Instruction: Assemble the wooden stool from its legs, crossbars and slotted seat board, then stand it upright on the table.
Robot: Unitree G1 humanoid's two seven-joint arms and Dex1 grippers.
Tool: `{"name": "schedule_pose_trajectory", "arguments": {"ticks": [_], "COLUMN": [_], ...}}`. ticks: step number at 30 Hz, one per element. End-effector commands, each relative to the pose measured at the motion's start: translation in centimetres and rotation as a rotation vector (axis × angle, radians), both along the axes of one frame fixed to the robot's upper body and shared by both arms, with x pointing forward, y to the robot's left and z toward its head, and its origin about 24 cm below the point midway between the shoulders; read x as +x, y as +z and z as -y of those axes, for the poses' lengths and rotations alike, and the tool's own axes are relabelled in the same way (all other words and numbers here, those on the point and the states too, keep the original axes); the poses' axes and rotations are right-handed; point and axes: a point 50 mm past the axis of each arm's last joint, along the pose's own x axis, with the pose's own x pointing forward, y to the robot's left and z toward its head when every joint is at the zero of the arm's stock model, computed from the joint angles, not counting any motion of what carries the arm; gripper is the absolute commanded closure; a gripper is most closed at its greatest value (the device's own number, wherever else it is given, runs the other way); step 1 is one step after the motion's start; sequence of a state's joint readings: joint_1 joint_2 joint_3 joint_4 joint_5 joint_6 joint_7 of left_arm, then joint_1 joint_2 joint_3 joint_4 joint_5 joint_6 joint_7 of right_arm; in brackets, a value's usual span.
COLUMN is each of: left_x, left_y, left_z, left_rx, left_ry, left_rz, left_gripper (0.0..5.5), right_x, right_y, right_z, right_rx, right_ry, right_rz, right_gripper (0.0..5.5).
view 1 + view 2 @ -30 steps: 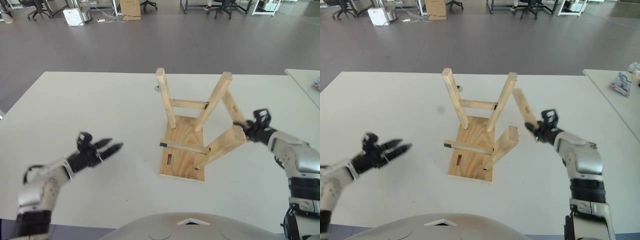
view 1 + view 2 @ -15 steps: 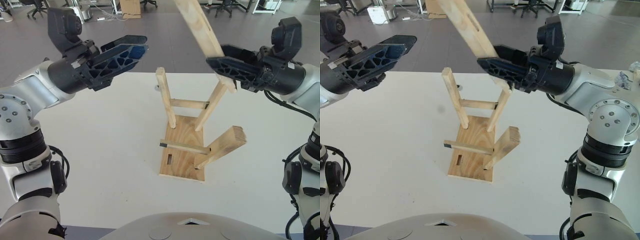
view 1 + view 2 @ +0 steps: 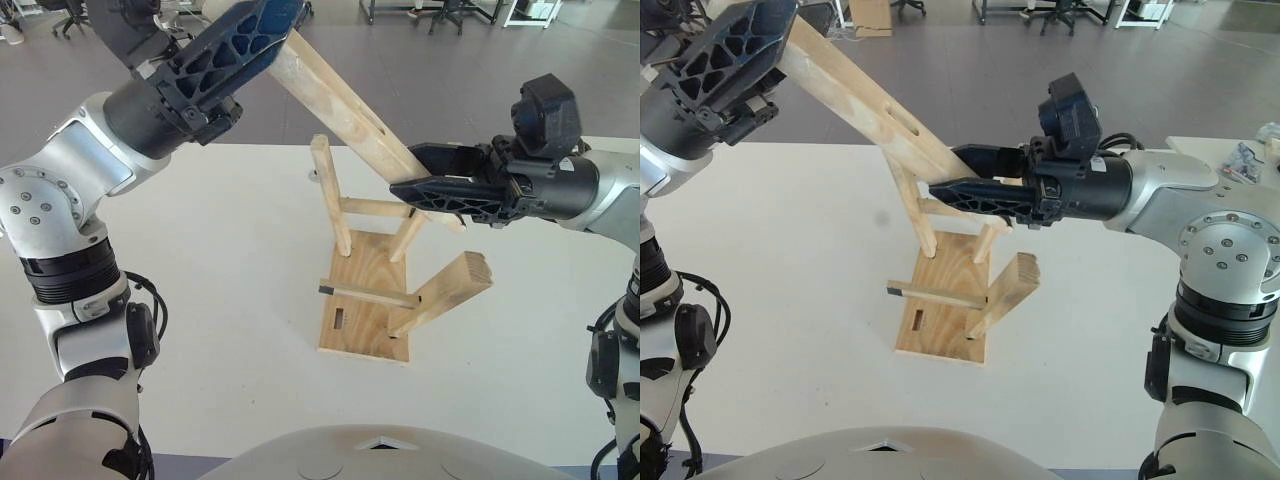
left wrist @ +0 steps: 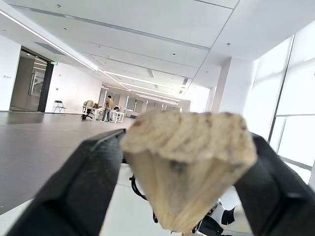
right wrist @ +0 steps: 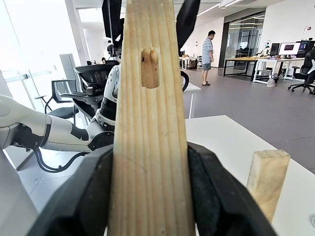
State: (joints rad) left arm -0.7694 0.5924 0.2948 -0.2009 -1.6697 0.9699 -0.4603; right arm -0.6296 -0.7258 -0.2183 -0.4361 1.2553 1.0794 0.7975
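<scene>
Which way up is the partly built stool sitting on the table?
Upside down: its seat board lies flat on the table, with its legs pointing up and the nearest leg leaning outward.

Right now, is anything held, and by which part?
Yes: a loose leg, held at one end. The left gripper is still closing around its upper end; the right gripper grips its lower end.

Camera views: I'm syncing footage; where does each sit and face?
Left and right eye views: on the head, facing forward and down at table and half-built stool; left arm, right arm show.
Left wrist view: on the left wrist, facing along the left gripper at the loose leg's end.
Right wrist view: on the right wrist, facing past the right gripper up that leg toward the left arm.
Shared: the loose leg.
</scene>
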Motion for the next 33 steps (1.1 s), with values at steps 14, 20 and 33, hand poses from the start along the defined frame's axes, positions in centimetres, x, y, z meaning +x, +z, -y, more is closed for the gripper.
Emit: {"name": "schedule_pose_trajectory", "arguments": {"ticks": [14,20,33], "left_x": [1.0,0.7,-1.1], "left_y": [1.5,4.1,-8.6], "left_z": [-1.5,-9.2,-12.6], "left_rx": [-0.030,0.106,0.702], "left_ry": [0.131,0.383,0.387], "left_rz": [0.050,0.153,0.119], "left_gripper": [3.38,3.39,3.40], "right_x": [1.9,3.0,0.2], "right_y": [0.6,2.2,-17.3], "right_z": [0.1,3.5,15.5], "right_rx": [0.069,0.166,-0.015], "right_ry": [-0.136,-0.353,-1.073], "right_rz": [0.004,0.073,-0.497], "right_gripper": [2.74,2.56,2.56]}}
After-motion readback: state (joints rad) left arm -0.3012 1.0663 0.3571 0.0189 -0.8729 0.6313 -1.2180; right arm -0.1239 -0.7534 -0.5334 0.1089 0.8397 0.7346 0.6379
